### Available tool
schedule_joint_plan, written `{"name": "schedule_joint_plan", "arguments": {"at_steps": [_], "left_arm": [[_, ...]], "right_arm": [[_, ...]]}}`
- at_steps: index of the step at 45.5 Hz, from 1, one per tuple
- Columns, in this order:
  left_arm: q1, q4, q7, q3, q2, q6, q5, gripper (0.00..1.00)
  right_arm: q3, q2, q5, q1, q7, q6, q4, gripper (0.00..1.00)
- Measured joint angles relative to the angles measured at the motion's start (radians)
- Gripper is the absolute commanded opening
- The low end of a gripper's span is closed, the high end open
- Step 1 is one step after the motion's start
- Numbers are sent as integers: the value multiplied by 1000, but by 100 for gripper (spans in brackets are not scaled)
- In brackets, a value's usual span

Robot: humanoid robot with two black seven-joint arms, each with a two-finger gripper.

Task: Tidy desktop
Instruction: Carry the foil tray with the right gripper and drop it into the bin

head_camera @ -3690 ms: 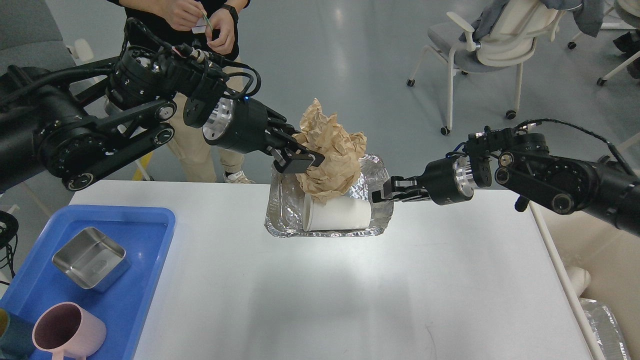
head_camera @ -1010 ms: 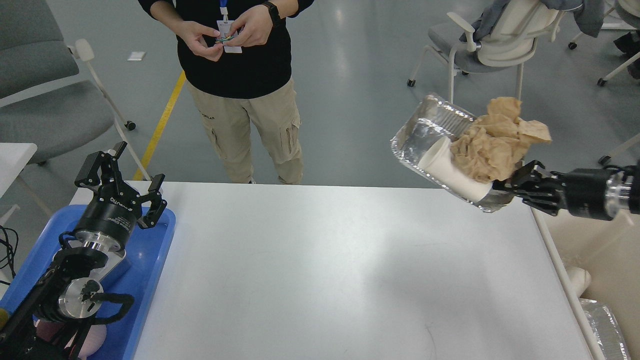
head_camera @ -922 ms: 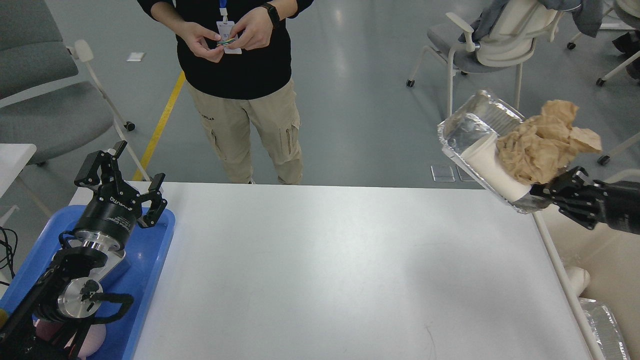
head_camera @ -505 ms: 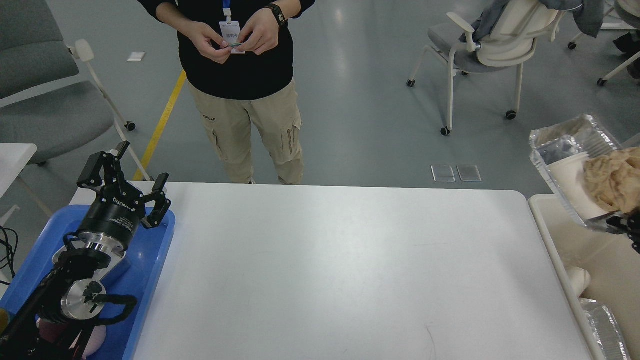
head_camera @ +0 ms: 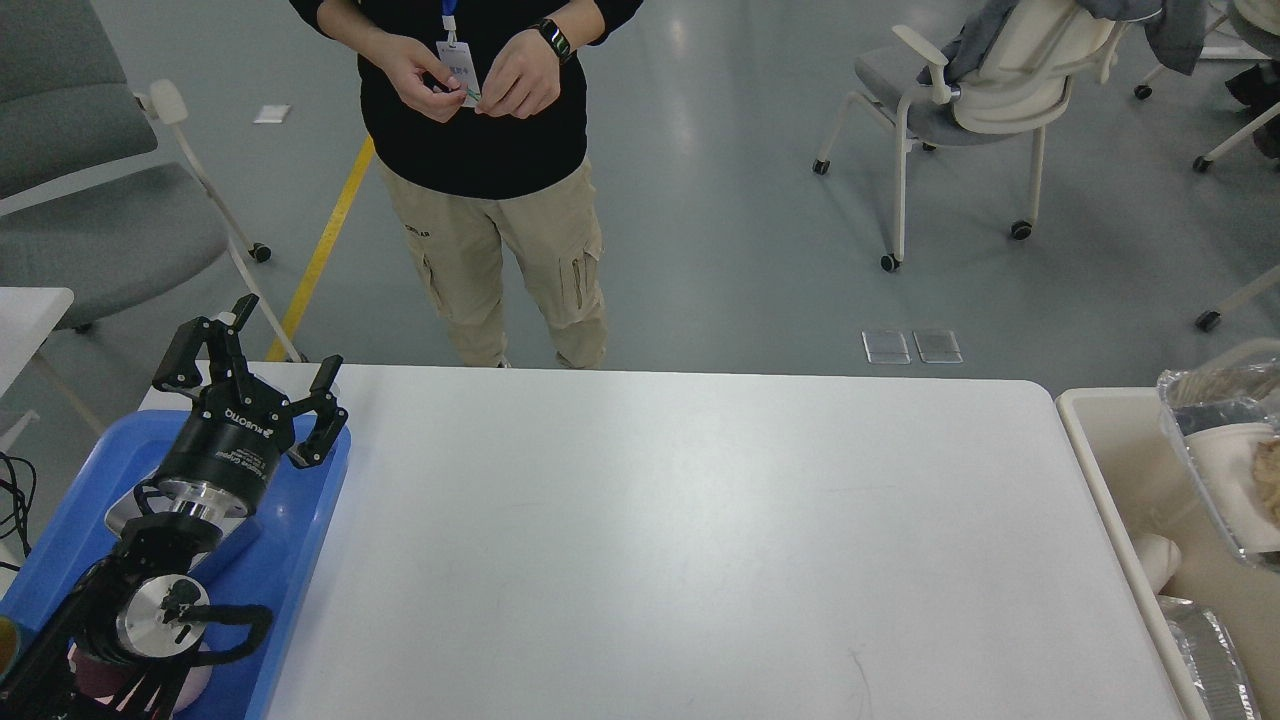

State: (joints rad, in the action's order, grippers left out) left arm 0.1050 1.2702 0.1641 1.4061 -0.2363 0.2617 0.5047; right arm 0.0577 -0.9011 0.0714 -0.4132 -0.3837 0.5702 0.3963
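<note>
The white surface (head_camera: 660,540) fills the middle of the head view, its top bare, running from the blue tray (head_camera: 290,560) on its left end to the cream bin (head_camera: 1100,450) just beside its right edge. Beyond the far edge stands a person (head_camera: 490,170) in a black shirt and khaki trousers. The left pincer (head_camera: 255,375) points level over the tray's far corner, fingers spread wide with nothing between them. At the right border a foil tray (head_camera: 1200,440) with a white paper cup (head_camera: 1225,470) and crumpled brown paper (head_camera: 1268,480) in it hangs over the bin. The right pincer lies outside the view.
</note>
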Motion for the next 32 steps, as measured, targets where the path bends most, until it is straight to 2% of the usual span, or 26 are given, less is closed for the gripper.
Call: {"name": "schedule_joint_plan", "arguments": {"at_steps": [4, 5, 6, 9, 11, 14, 23, 32], "left_arm": [[-5, 0, 0, -2, 0, 2, 0, 97], [-5, 0, 0, -3, 0, 2, 0, 97], [-6, 0, 0, -4, 1, 2, 0, 97], [-7, 0, 0, -6, 2, 3, 0, 97], [-7, 0, 0, -7, 2, 3, 0, 97], [-7, 0, 0, -7, 2, 6, 0, 97], [-12, -1, 0, -4, 2, 17, 0, 97], [-16, -2, 0, -7, 3, 18, 0, 97]], "right_arm": [[1, 29, -20, 20, 0, 0, -49, 0], [2, 34, -25, 24, 0, 0, -58, 6], [2, 40, -31, 28, 0, 0, -70, 15], [3, 56, -46, 37, 0, -4, -104, 58], [3, 66, -52, 40, 0, -7, -131, 82], [4, 89, -56, 47, 0, -12, -186, 99], [14, 205, -58, 67, 0, -22, -399, 100], [16, 241, -58, 75, 1, -22, -455, 100]]}}
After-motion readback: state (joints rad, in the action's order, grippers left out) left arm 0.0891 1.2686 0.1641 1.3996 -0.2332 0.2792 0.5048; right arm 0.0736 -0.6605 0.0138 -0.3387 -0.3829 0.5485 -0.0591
